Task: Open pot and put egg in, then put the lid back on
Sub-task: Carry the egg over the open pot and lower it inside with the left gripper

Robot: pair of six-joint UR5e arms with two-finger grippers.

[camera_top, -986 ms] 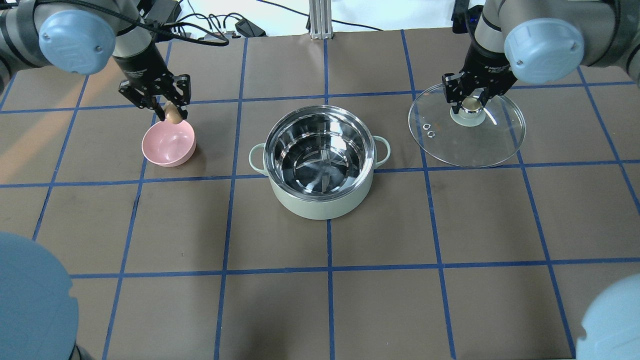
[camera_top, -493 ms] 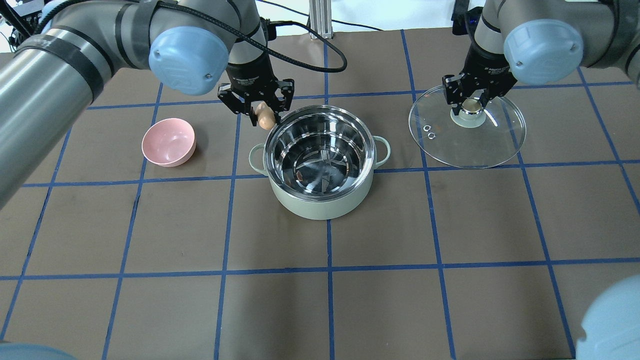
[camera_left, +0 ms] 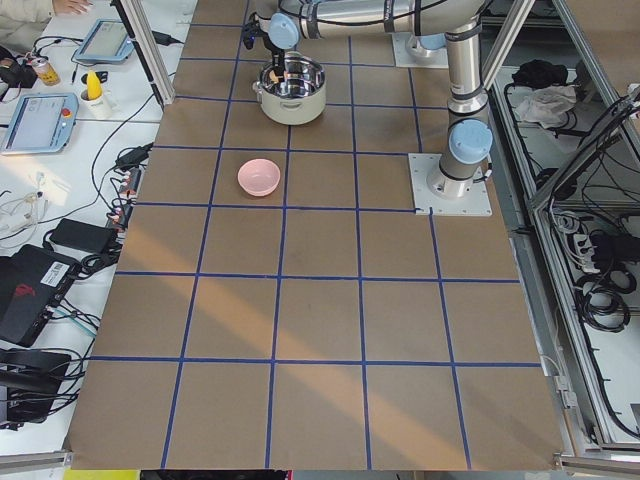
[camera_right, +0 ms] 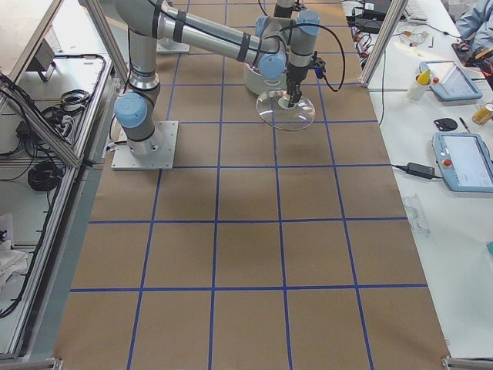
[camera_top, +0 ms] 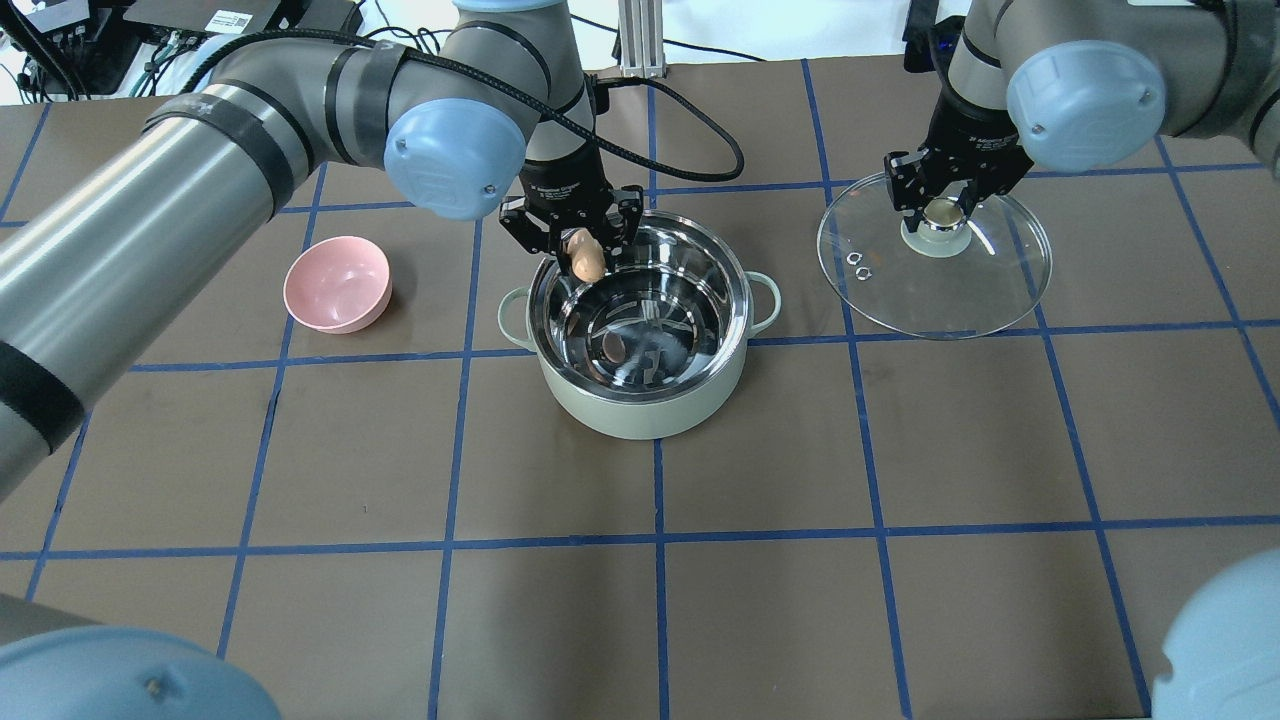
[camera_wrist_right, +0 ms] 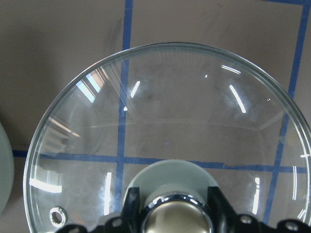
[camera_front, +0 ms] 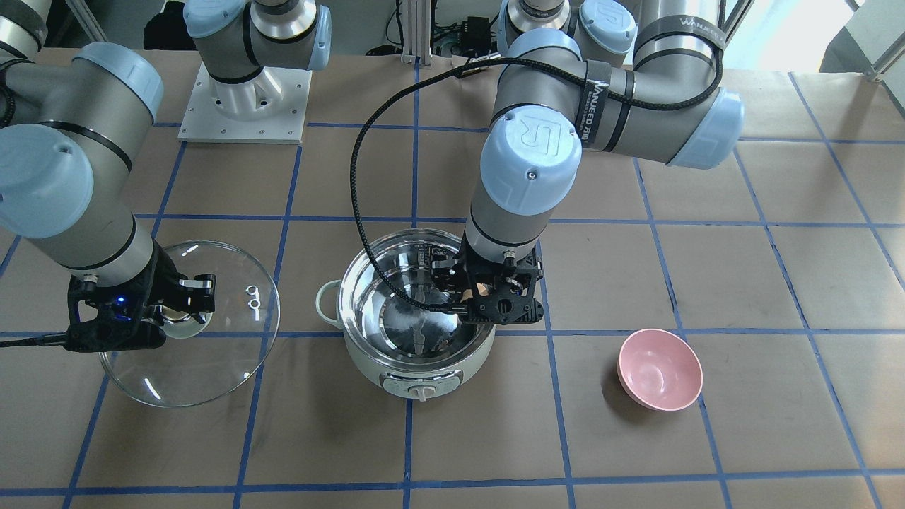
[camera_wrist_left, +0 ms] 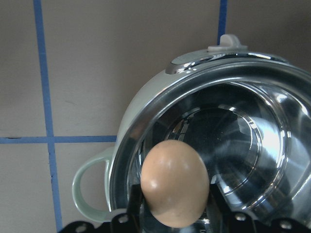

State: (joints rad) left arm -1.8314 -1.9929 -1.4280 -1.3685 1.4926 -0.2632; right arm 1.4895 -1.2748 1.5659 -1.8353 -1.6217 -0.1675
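The mint-green pot [camera_top: 640, 395] stands open at the table's middle, its steel inside [camera_front: 410, 322] bare. My left gripper [camera_top: 582, 252] is shut on the tan egg [camera_top: 584, 255] and holds it over the pot's far-left rim; the egg fills the left wrist view [camera_wrist_left: 175, 189]. The glass lid [camera_top: 960, 285] is held above the table to the pot's right. My right gripper [camera_top: 940, 212] is shut on the lid's beige knob [camera_top: 941, 210]; the lid also shows in the right wrist view [camera_wrist_right: 165, 121].
An empty pink bowl [camera_top: 337, 284] sits left of the pot, also seen in the front-facing view [camera_front: 660, 368]. The pot's control knob [camera_front: 423, 391] faces away from me. Blue tape lines grid the brown table [camera_top: 650, 600].
My left arm has carried the egg right, from above the pink bowl to over the pot's rim. The right gripper and lid have not moved.
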